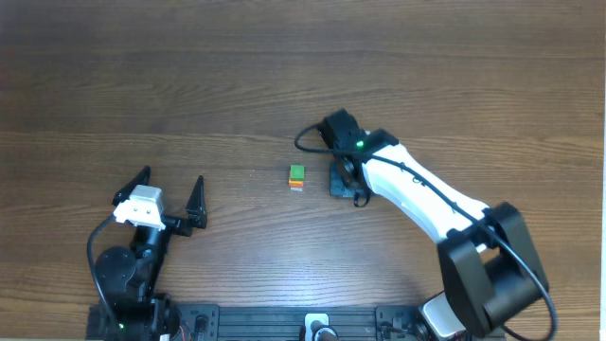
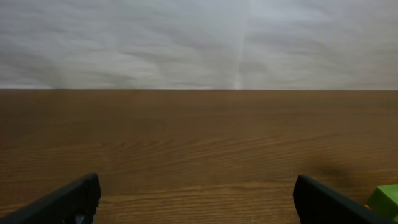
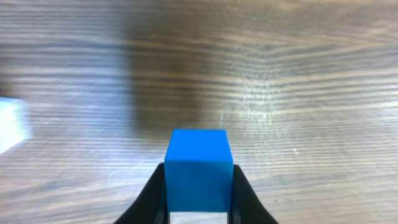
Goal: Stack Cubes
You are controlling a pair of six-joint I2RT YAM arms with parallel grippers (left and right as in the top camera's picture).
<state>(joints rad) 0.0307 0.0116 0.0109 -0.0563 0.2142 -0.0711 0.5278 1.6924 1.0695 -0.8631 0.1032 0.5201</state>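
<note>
A small stack with a green cube (image 1: 297,171) on an orange one stands at the table's middle. In the left wrist view the green cube (image 2: 385,199) shows at the edge, beside one finger. My right gripper (image 1: 347,186) is just right of the stack, lifted off the wood. It is shut on a blue cube (image 3: 199,167), which sits between its dark fingers (image 3: 149,196). My left gripper (image 1: 171,182) stands open near the left front of the table, with bare wood between its fingers (image 2: 68,202).
A pale block (image 3: 12,124) lies on the table at the edge of the right wrist view. The brown wooden table (image 1: 303,66) stretches wide around the stack. A white wall (image 2: 199,43) rises behind the table's far edge.
</note>
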